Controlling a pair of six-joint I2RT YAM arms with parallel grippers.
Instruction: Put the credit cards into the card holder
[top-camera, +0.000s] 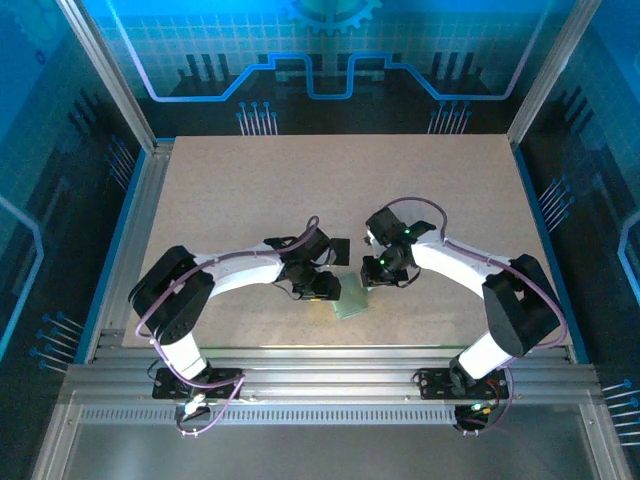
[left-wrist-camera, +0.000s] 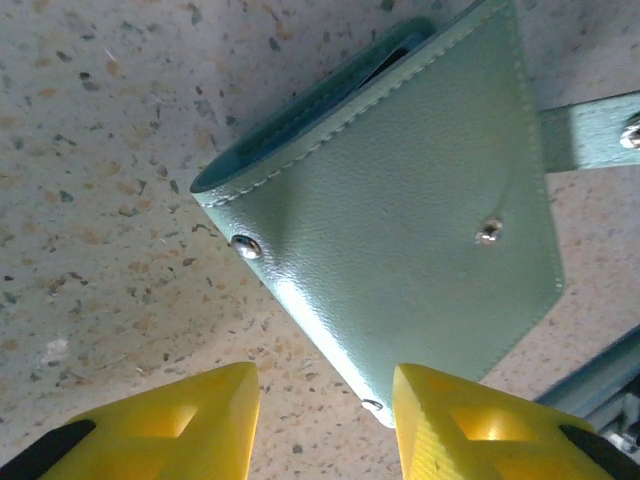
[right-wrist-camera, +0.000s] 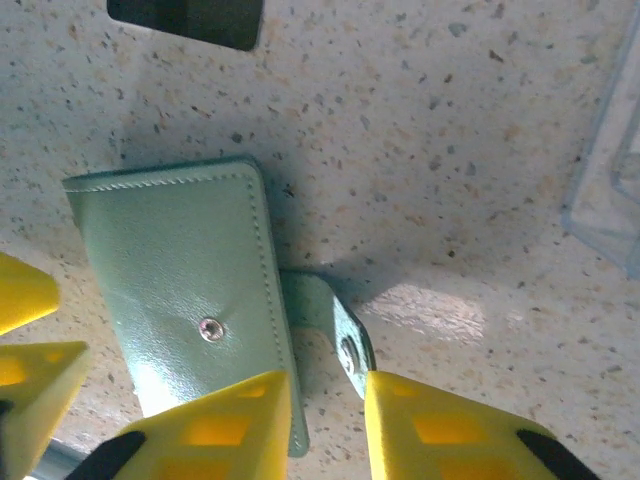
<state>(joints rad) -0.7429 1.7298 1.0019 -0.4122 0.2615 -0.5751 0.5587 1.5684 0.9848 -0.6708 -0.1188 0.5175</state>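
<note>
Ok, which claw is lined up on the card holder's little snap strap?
The right claw: the strap lies between its jaws. The left claw instead straddles a corner of the card holder body.

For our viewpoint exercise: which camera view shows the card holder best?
The left wrist view: the card holder is large there, its open mouth, stitching and studs clear. The right wrist view shows its face and snap strap. In the top view it is a small green patch.
</note>
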